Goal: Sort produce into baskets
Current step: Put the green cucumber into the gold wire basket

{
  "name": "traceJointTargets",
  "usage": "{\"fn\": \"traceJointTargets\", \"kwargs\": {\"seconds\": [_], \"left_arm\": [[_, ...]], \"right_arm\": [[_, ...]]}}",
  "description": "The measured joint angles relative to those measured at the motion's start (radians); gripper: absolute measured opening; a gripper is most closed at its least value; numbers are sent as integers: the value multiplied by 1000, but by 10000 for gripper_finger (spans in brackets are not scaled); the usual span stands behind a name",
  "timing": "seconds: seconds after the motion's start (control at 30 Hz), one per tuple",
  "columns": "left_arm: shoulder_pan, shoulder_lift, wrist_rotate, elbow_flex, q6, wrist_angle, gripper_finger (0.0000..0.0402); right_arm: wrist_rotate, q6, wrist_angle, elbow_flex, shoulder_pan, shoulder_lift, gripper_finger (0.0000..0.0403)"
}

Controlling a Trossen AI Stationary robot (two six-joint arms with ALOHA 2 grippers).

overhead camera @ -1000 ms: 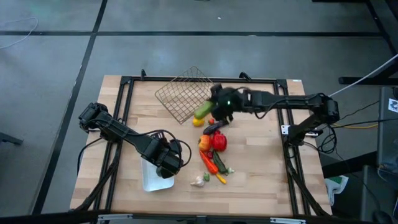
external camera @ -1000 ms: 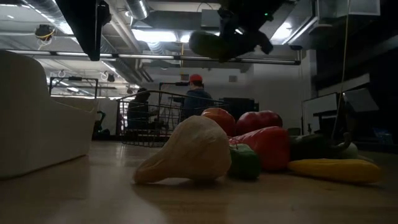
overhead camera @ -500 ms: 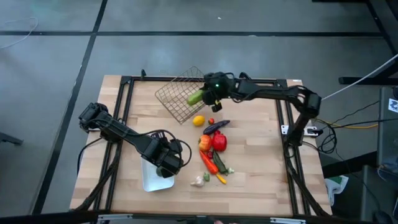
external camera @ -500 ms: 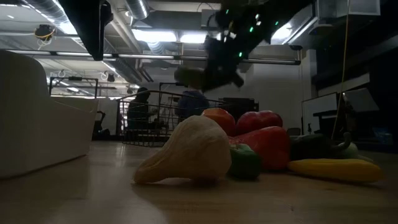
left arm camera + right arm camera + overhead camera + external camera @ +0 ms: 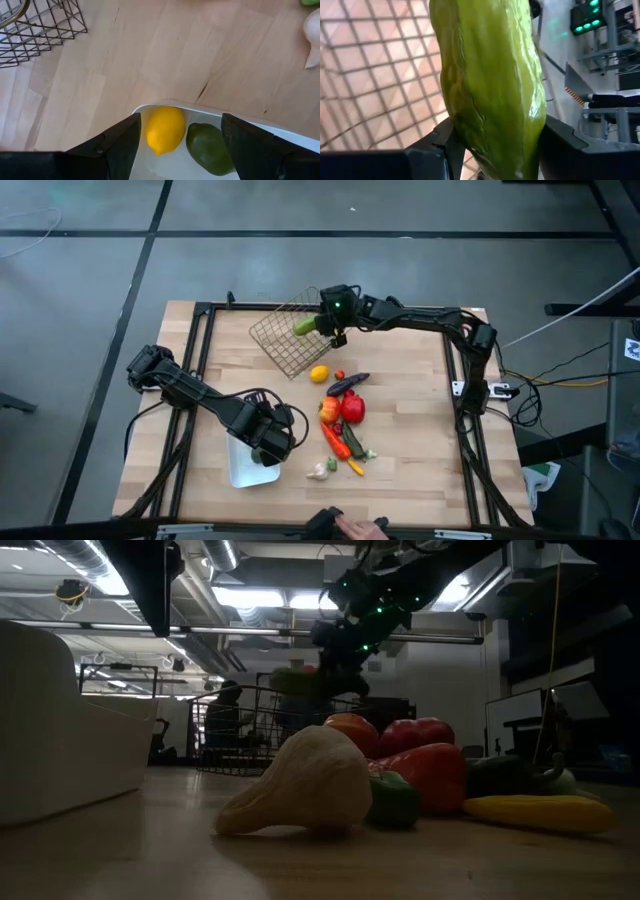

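Currently, status by item:
Right gripper [image 5: 322,326]: mine, clamped on the green cucumber [image 5: 304,326]; fingers either side of it in the right wrist view, mesh behind.
Cucumber: held in the air over the middle of the wire basket [image 5: 283,340], not touching the mesh as far as the low view shows.
Wire basket: far centre of the tabletop [image 5: 420,440], tilted square in the high view; contents cannot tell.
Left gripper [image 5: 268,442]: fingers spread, holding nothing, hovering over the white tray [image 5: 243,472].
White tray: near-left of the produce pile; the left wrist view shows a yellow lemon [image 5: 165,129] and a green avocado [image 5: 210,149] inside, side by side.
Second lemon [image 5: 319,374]: on the tabletop just beside the basket's near corner.
Pile, centre tabletop: purple eggplant [image 5: 347,384], orange tomato [image 5: 329,410], red pepper [image 5: 352,408], long red-orange pepper close together; garlic [image 5: 319,471] nearest the front edge.
Background: people standing in the room beyond the basket, low view.
Front edge: a person's hand [image 5: 350,527] shows at the tabletop's near side.
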Motion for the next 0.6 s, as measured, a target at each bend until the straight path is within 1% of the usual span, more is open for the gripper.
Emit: {"fn": "traceJointTargets", "kwargs": {"seconds": [0.17, 0.27, 0.37, 0.5, 0.6], "left_arm": [[0, 0, -34, 0, 0, 0, 270], [0, 0, -54, 0, 0, 0, 270], [0, 0, -64, 0, 0, 0, 270], [0, 0, -66, 0, 0, 1, 270], [0, 0, -67, 0, 0, 2, 270]], "right_arm": [[-6, 7, 5, 58, 0, 0, 193], [-43, 8, 9, 72, -3, 0, 193], [-69, 20, 55, 73, -12, 5, 193], [-83, 94, 150, 74, -25, 43, 193], [-95, 137, 185, 74, -30, 78, 193]]}}
